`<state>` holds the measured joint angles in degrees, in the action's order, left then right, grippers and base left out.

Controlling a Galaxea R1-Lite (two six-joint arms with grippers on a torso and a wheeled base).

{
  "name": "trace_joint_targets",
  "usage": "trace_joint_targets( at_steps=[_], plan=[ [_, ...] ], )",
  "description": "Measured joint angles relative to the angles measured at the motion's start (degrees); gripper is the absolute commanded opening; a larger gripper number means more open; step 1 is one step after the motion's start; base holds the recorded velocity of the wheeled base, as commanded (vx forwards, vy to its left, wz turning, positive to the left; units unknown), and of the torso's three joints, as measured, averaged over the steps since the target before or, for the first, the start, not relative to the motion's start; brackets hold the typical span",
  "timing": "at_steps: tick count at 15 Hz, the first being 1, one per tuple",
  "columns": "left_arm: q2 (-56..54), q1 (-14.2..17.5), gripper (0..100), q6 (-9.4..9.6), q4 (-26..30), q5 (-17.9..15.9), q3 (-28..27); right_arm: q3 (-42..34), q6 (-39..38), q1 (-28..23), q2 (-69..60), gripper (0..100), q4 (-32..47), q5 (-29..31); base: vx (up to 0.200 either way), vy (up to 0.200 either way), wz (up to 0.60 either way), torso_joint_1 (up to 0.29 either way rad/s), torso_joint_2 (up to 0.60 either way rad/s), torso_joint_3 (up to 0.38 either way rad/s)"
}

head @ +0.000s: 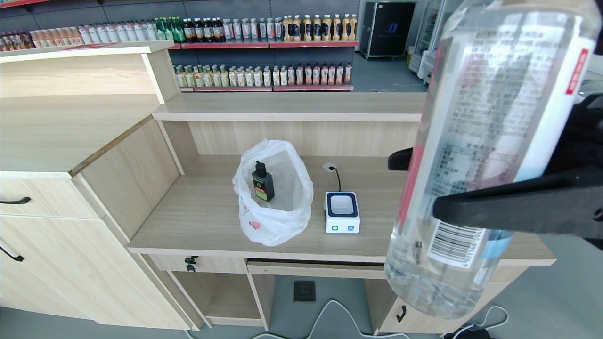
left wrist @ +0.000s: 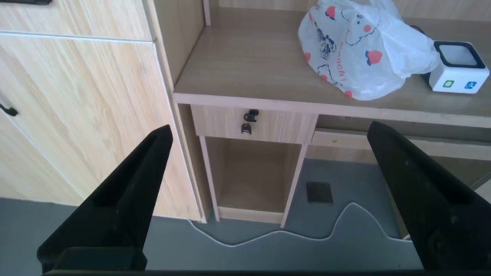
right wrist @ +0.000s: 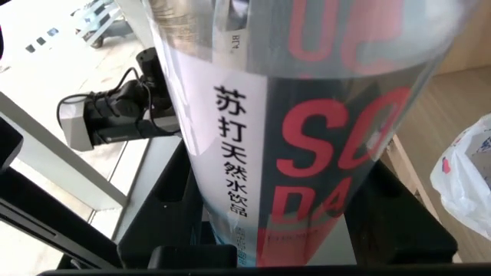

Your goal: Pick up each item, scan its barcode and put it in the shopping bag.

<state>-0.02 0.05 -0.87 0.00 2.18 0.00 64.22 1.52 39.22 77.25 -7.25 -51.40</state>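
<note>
The right end effector (head: 438, 188) is clamped around a clear soda bottle (head: 490, 117), held tilted in the air over the tabletop's (head: 198, 212) right end. Mid-tabletop stands the white shopping bag (head: 275, 221) with a dark bottle (head: 263, 182) inside, the scanner (head: 342, 212) just beside it. The left end effector (left wrist: 270, 130) is spread wide and empty, higher than the tabletop's front edge.

Barcode (head: 453, 244) on clear bottle (head: 494, 117)

Light wood counter (head: 198, 216): white shopping bag (head: 275, 221) stands mid-surface, white scanner (head: 342, 213) just beside it toward the right edge, its black cable (head: 338, 179) running toward the back edge.
</note>
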Motion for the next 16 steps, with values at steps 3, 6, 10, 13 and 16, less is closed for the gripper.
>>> trace_joint_targets(
  at_steps=[3, 6, 10, 13, 16],
  plan=[
    [0.0, 0.0, 100, 0.00, 0.0, 0.0, 0.0, 0.2, 0.0, -0.9, -0.9, 0, 0.0, 0.0, 0.000, 0.000, 0.00, 0.000, 0.00, 0.000],
    [0.0, 0.0, 100, 0.00, 0.0, 0.0, 0.0, -0.2, 1.3, -2.2, -1.8, 0, 0.2, 0.0, 0.000, 0.000, 0.00, 0.000, 0.00, 0.000],
    [0.0, 0.0, 100, 0.00, 0.0, 0.0, 0.0, 0.9, 16.5, -10.5, -1.3, 0, 0.2, 0.0, 0.000, 0.000, 0.00, 0.000, 0.00, 0.000],
    [0.0, 0.0, 100, 0.00, 0.0, 0.0, 0.0, 1.7, 29.8, -23.4, -0.5, 0, 0.4, 0.0, 0.000, 0.000, 0.00, 0.000, 0.00, 0.000],
    [0.0, 0.0, 100, 0.00, 0.0, 0.0, 0.0, -0.1, 39.8, -41.4, -1.0, 0, 0.5, -0.4, 0.000, 0.000, 0.00, 0.000, 0.00, 0.000]
  ],
)
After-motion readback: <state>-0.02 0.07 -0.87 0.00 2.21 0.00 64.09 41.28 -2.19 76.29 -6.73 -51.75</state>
